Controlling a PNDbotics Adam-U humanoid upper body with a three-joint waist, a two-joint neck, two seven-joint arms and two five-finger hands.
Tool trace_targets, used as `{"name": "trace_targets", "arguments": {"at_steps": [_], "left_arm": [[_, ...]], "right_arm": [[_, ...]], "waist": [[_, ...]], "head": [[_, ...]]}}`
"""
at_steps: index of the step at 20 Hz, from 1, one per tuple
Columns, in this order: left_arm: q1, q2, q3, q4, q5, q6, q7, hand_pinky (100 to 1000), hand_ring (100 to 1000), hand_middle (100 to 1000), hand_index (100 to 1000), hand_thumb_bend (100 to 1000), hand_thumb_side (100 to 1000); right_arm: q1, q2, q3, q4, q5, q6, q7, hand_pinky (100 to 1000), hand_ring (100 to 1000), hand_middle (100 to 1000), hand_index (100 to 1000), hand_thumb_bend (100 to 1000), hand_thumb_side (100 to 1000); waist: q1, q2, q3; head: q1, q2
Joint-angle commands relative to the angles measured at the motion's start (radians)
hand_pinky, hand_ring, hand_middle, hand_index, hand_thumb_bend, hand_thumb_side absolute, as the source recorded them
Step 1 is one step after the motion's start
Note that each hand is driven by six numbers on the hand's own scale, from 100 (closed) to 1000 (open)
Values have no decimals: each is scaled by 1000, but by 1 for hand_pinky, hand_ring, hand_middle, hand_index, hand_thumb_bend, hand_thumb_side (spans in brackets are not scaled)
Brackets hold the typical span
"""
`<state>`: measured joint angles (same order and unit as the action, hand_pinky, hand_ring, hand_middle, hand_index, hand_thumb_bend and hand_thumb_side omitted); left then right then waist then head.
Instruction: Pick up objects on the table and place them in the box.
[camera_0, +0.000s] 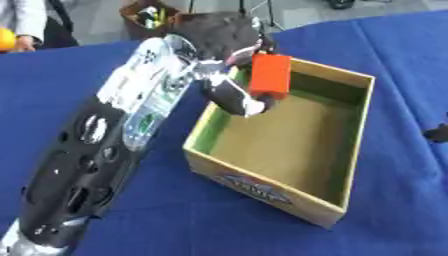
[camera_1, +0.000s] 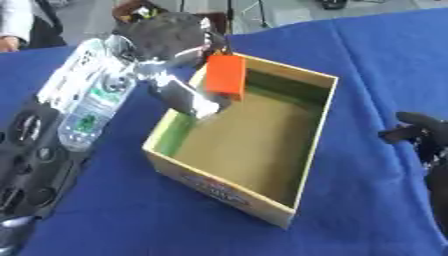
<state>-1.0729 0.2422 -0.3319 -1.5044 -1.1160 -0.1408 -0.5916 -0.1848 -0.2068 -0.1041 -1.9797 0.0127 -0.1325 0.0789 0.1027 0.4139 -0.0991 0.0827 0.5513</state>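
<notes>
An orange rectangular block (camera_0: 269, 74) hangs over the far left corner of the open cardboard box (camera_0: 346, 204), above its bare floor. My left hand (camera_0: 223, 37) is curled round the block from above and from the left, with a thumb reaching below it. The left arm runs in from the lower left. My right hand (camera_1: 423, 134) shows at the right edge, right of the box, dark; only part of it shows, and its fingers seem relaxed.
Blue cloth (camera_0: 201, 220) covers the table. A brown basket (camera_0: 147, 17) with small items stands beyond the table's far edge. A person's sleeve and a yellow thing (camera_0: 5, 39) show at the far left.
</notes>
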Motion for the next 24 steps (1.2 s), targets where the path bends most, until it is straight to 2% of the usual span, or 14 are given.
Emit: {"name": "trace_targets", "arguments": {"at_steps": [1, 14, 18, 19, 20, 24], "left_arm": [[-11, -7, -7, 21, -28, -17, 11, 100, 277, 339, 503, 100, 432], [21, -49, -20, 152, -76, -46, 22, 100, 284, 346, 510, 100, 436], [23, -53, -23, 162, -72, -56, 16, 100, 321, 375, 552, 100, 446], [24, -54, -25, 163, -67, -60, 11, 106, 394, 445, 625, 100, 459], [25, -54, -27, 163, -62, -66, 3, 161, 438, 489, 665, 100, 463], [28, -54, -28, 159, -45, -91, -37, 307, 569, 671, 823, 100, 507]], "right_arm": [[-6, -5, -1, -20, 2, 8, -12, 947, 690, 528, 787, 100, 1000], [-13, -6, 0, -20, 3, 6, -49, 948, 689, 527, 786, 100, 1000], [-13, -4, 0, -20, 4, 7, -50, 949, 688, 526, 786, 100, 1000], [-13, -4, 0, -20, 4, 8, -51, 949, 688, 526, 786, 100, 1000], [-13, -4, 0, -20, 4, 8, -51, 949, 688, 526, 786, 100, 1000], [-13, -3, 1, -20, 5, 9, -50, 950, 686, 524, 786, 100, 1000]], "waist": [[-10, -19, -2], [-14, -14, -9], [-13, -13, -11], [-13, -13, -11], [-13, -13, -11], [-14, -13, -12]], "head": [[-1, -8], [4, -9], [4, -9], [4, -9], [4, -9], [4, -11]]}}
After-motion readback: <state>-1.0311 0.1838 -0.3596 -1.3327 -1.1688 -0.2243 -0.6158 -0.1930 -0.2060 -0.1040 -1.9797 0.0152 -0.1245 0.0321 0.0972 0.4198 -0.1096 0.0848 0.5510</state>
